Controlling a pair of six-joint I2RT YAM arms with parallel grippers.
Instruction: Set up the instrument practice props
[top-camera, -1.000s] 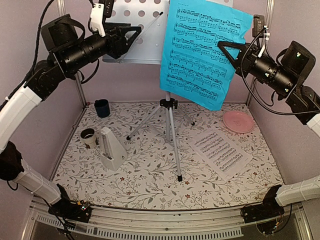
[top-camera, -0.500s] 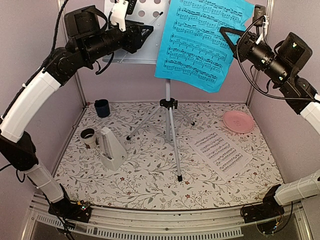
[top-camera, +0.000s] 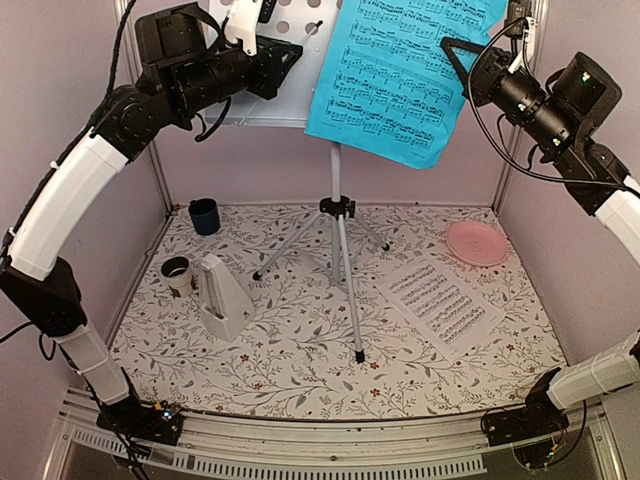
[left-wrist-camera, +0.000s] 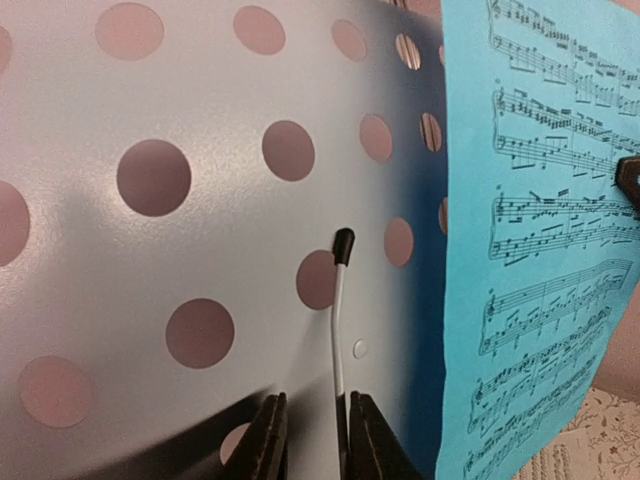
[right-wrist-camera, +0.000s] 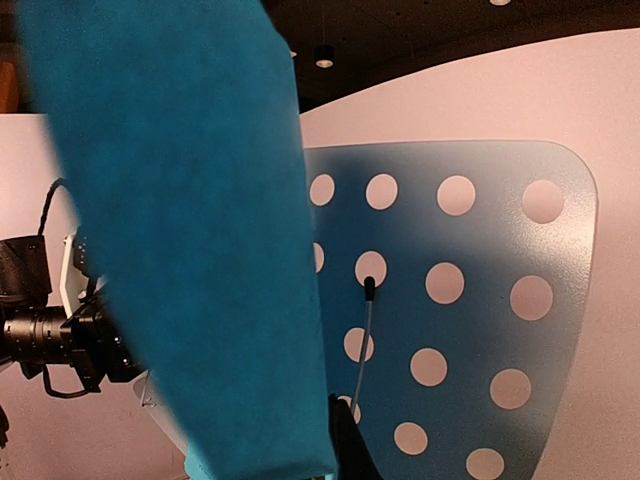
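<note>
Top external view, upper centre: music stand (top-camera: 285, 100), pale grey-blue and perforated, is standing on its silver tripod (top-camera: 340, 250) at the back of the floral table (top-camera: 300, 375).

- Blue music sheet (top-camera: 390, 80): is hanging tilted across the stand's right half, upper right of the frame.
- Right pincer (top-camera: 452, 55): is clenching the blue sheet's right edge.
- Left pincer (top-camera: 283, 58): is hovering against the stand's plate, upper left. In the left wrist view its fingers (left-wrist-camera: 272, 440) are sitting slightly apart at the bottom edge. A thin white wire arm (left-wrist-camera: 340, 320) is rising between them, nearer the right-hand finger, and is not pinched.
- White music sheet (top-camera: 443, 298): is lying flat at lower right, well apart from both pincers.
- White metronome (top-camera: 222, 295): is standing at lower left.
</note>
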